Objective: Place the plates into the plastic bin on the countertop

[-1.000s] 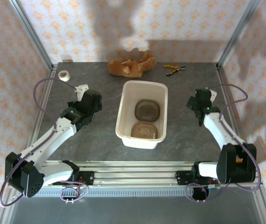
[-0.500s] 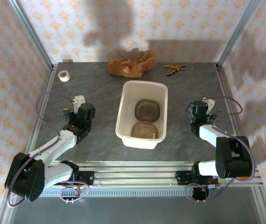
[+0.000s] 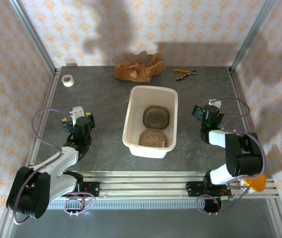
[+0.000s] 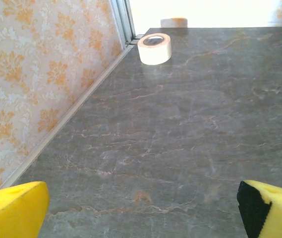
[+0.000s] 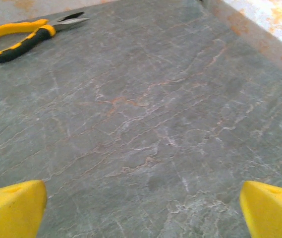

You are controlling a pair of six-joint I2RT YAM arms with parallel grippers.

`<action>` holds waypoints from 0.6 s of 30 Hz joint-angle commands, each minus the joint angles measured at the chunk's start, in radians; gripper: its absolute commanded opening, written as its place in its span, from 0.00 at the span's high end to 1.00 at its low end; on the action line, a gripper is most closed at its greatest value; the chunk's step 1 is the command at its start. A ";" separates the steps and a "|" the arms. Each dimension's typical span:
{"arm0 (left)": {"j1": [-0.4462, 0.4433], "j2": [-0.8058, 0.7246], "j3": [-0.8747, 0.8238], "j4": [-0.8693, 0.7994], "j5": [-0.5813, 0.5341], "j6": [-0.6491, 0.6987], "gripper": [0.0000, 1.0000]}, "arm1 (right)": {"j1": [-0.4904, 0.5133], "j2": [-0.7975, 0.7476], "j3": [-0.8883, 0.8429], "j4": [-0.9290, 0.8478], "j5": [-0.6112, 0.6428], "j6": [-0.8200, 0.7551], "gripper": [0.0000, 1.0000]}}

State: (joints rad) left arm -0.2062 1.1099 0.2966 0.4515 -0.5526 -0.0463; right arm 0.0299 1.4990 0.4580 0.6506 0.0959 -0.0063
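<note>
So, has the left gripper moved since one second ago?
Yes. The left gripper has drawn back toward the near edge and leftward, farther from the plastic bin.

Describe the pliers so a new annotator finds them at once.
Find the large white translucent rectangular plastic bin on the dark grey stone-look countertop. Beyond its far right corner, near the back edge, lie small yellow-and-black-handled metal pliers. Unlike the bulky brown plush toy to their left, they are thin and yellow.

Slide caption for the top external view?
Two plates rest in the plastic bin on the countertop; left gripper and right gripper sit open either side.
</note>
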 commanded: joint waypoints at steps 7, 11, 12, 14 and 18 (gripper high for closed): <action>0.059 0.329 -0.001 0.568 0.122 0.113 0.01 | 0.006 0.027 -0.039 0.130 -0.059 -0.051 0.01; 0.074 0.347 0.022 0.528 0.140 0.088 0.00 | 0.002 0.024 -0.034 0.119 -0.069 -0.049 0.01; 0.089 0.350 0.007 0.547 0.171 0.077 0.00 | 0.001 0.025 -0.036 0.122 -0.068 -0.049 0.01; 0.099 0.418 -0.025 0.667 0.219 0.089 0.00 | 0.001 0.025 -0.034 0.120 -0.070 -0.049 0.01; 0.096 0.421 0.012 0.601 0.201 0.087 0.00 | -0.001 0.026 -0.032 0.116 -0.070 -0.050 0.01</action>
State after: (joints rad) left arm -0.1131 1.5444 0.2913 1.0397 -0.3672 0.0467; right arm 0.0319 1.5253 0.4149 0.7391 0.0254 -0.0399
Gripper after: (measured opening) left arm 0.991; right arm 0.993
